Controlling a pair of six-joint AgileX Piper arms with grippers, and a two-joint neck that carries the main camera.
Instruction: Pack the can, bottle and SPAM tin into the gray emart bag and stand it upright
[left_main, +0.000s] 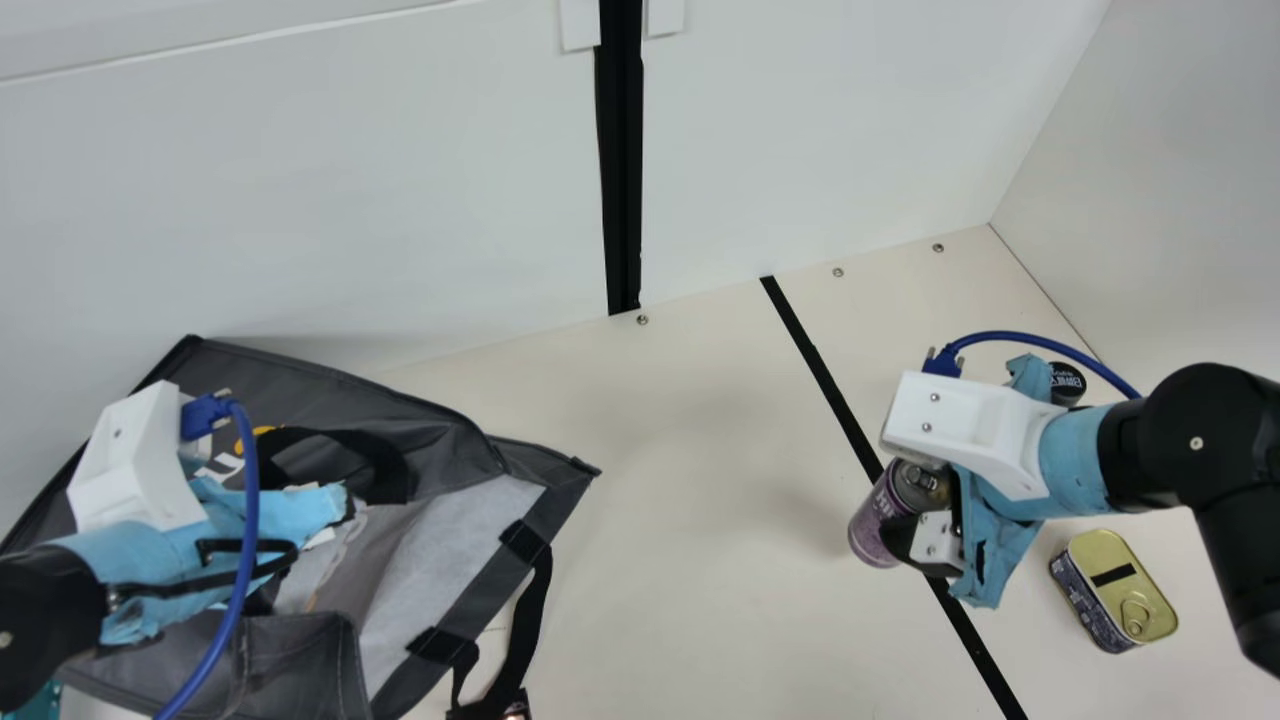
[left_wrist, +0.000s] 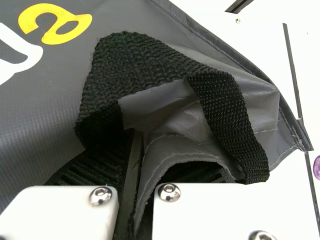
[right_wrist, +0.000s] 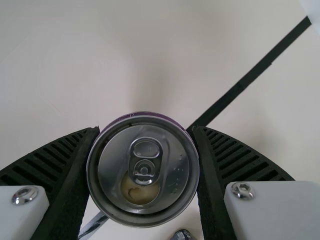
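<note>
The gray emart bag (left_main: 300, 385) lies slumped at the left, its smooth, creased skin folding around a pale, matte lining (left_main: 450, 540), with a coarsely woven black strap (left_wrist: 150, 62) looped over it. The left gripper (left_main: 330, 508) is clamped on a fold of the bag. At the right, the right gripper (left_main: 908, 500) grips the purple cylindrical can (left_main: 872, 518) between ribbed fingers (right_wrist: 237, 157), beneath its round metal lid. The bottle's disc-like black cap (left_main: 1067, 383) shows on the far side; the SPAM tin (left_main: 1120, 590), a round-cornered gold-lidded block, sits nearer.
</note>
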